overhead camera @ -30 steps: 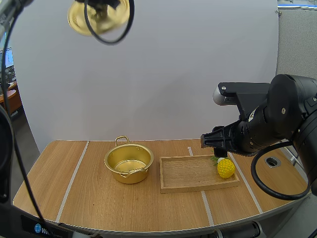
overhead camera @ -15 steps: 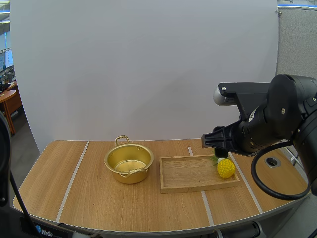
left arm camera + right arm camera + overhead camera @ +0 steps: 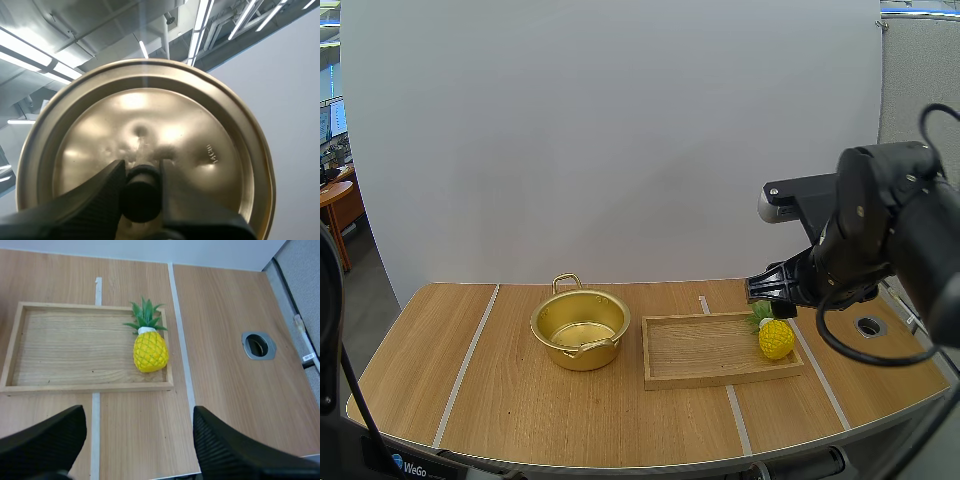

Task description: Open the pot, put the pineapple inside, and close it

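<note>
The gold pot [image 3: 580, 328] stands open on the table, left of the wooden tray [image 3: 700, 350]. A yellow pineapple [image 3: 776, 338] with green leaves lies at the tray's right end. My right arm [image 3: 865, 235] hangs above it. In the right wrist view my right gripper [image 3: 140, 452] is open, its fingers [image 3: 47, 442] wide apart, high over the table just in front of the tray [image 3: 70, 350] and pineapple [image 3: 150, 351]. In the left wrist view my left gripper [image 3: 141, 195] is shut on the black knob [image 3: 142, 186] of the gold lid [image 3: 205, 150], held up in the air.
A round metal grommet hole [image 3: 869, 325] sits in the table right of the tray, also seen in the right wrist view as the hole [image 3: 258, 345]. Pale tape lines [image 3: 470, 350] cross the wooden tabletop. The table's front edge runs close to the tray.
The lid in my left gripper has risen out of the high view. My right arm has shifted right and turned above the pineapple.
</note>
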`<act>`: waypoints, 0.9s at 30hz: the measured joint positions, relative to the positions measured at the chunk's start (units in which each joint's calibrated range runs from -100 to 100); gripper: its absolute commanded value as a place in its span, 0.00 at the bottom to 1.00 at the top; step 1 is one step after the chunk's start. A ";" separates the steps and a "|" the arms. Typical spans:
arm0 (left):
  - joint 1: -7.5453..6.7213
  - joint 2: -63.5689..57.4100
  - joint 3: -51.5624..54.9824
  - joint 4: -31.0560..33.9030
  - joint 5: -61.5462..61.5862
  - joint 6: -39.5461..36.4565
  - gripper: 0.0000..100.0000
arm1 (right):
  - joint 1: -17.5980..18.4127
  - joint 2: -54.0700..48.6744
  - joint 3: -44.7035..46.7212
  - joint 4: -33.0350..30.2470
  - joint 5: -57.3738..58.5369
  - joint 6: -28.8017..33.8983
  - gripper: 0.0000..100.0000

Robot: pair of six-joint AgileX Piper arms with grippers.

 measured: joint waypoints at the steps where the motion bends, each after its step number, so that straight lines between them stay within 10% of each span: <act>1: 0.00 0.00 0.00 0.00 0.00 0.00 0.00 | 0.00 1.17 0.00 -0.14 0.00 0.29 1.00; 17: 0.00 0.00 0.00 0.00 0.00 0.00 0.00 | -0.64 18.24 -0.12 -0.48 -13.72 1.75 1.00; 27: 0.00 0.00 0.00 0.00 0.00 0.00 0.00 | -8.18 25.73 -0.64 1.07 -24.50 -6.47 1.00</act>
